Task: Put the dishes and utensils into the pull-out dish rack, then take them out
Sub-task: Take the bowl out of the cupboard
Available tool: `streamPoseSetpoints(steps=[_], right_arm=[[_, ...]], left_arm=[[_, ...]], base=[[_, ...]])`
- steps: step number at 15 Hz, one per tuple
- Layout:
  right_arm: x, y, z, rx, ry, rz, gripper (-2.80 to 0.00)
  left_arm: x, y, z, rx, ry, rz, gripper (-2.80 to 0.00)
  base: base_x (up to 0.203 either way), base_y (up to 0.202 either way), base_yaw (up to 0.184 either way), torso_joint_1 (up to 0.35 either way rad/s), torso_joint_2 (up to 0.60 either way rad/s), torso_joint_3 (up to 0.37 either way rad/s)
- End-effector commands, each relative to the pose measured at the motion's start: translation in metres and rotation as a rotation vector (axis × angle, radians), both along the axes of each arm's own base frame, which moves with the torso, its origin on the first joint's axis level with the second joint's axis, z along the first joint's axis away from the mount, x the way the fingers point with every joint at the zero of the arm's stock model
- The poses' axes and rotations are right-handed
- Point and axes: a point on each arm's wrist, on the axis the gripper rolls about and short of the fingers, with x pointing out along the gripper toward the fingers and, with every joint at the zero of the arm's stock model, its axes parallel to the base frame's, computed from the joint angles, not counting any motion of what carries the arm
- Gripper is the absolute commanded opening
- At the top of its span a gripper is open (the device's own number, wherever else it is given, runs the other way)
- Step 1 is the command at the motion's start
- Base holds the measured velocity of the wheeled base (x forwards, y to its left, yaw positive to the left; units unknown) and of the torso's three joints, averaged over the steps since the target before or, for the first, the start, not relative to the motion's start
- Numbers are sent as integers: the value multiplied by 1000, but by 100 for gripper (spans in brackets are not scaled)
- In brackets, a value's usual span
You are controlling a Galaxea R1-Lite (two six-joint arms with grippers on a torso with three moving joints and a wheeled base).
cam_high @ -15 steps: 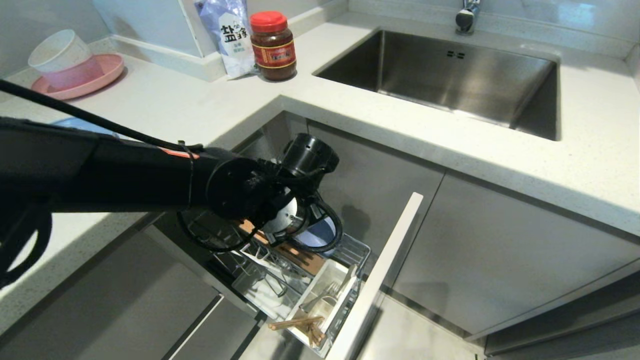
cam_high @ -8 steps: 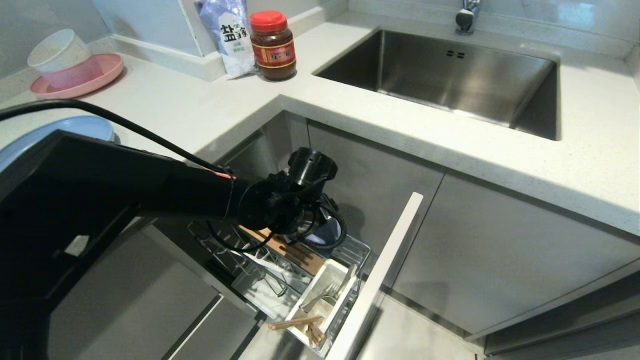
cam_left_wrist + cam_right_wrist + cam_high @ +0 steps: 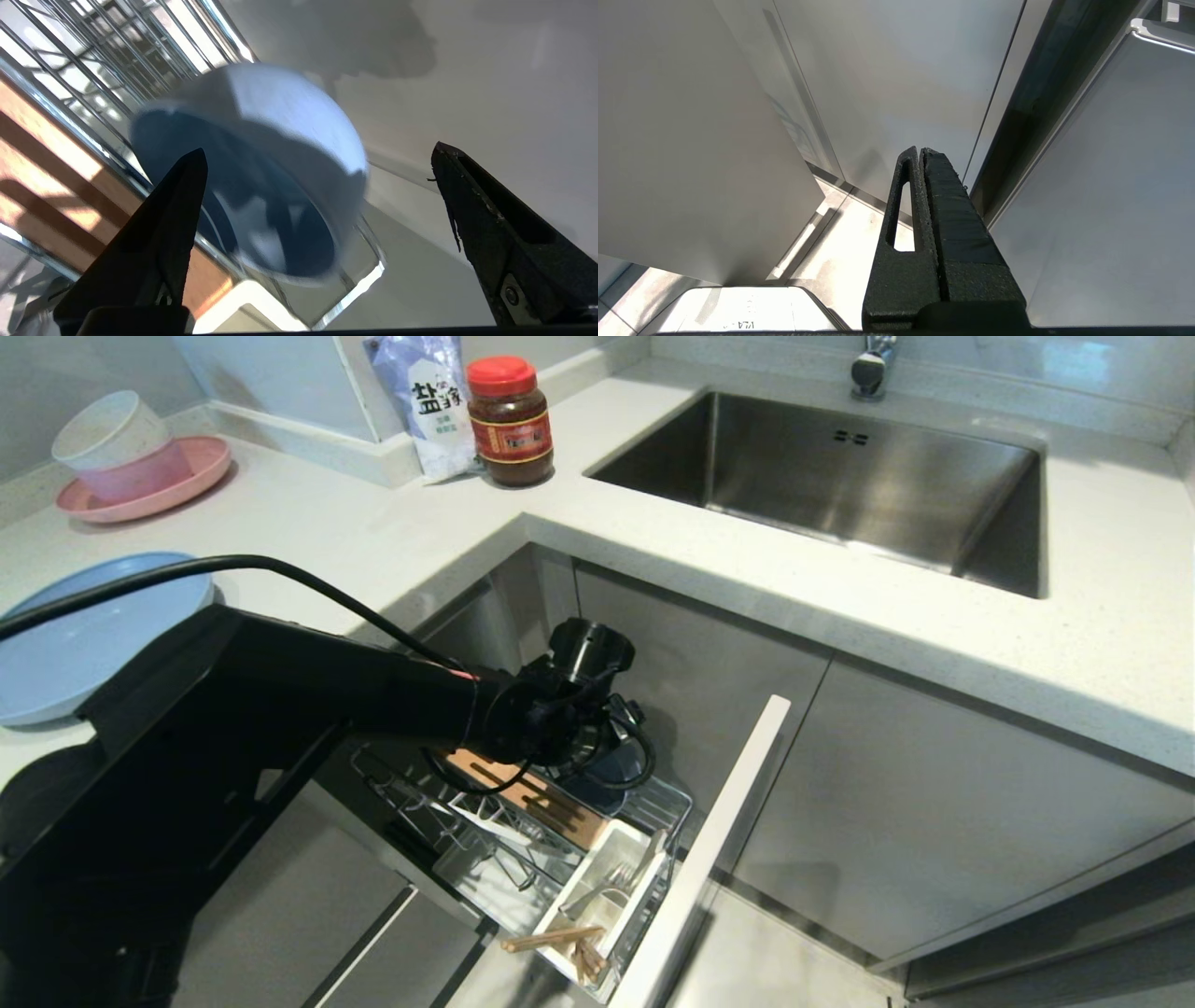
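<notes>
A small light-blue bowl point(image 3: 289, 140) lies tilted in the far corner of the pull-out dish rack point(image 3: 672, 803), beside its wooden strip point(image 3: 523, 798). My left gripper point(image 3: 317, 151) hangs open just over the bowl. One finger point(image 3: 177, 210) is in front of the rim and the other point(image 3: 472, 200) stands well clear of it. In the white caddy point(image 3: 644, 840) lie wooden chopsticks point(image 3: 551, 940) and silver cutlery point(image 3: 607, 887). The light-blue plate point(image 3: 84, 635) rests on the counter at the left. My right gripper point(image 3: 920, 150) is shut and empty, parked low by the cabinet fronts.
The rack's grey front panel point(image 3: 709, 859) stands out into the aisle. On the counter are a pink plate with stacked bowls point(image 3: 140, 476), a salt bag point(image 3: 425, 401) and a red-lidded jar point(image 3: 509, 425). The steel sink point(image 3: 840, 476) lies at the back right.
My left gripper has opened and let go of the bowl, which now sits in the rack. The arm has sunk lower, uncovering the blue plate on the counter.
</notes>
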Motion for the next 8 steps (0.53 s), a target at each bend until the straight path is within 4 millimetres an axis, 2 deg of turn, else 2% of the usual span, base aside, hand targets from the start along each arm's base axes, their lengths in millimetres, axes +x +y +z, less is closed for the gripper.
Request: streamPoseSetpoints(steps=[1,2,3,8], right_arm=[[0,0,0,0,-3,1,-280],[0,0,0,0,-3,1,-280],[0,0,0,0,-3,0,-280],[0,0,0,0,-3,1,-280]], left_arm=[[3,0,-5,2,7,9,0],[3,0,-5,2,7,9,0],[3,0,-5,6,8,6,-280],[1,0,-2,10,6,4,-280]], base=[[0,0,0,0,0,0],[0,0,0,0,0,0],[0,0,0,0,0,0],[0,0,0,0,0,0]])
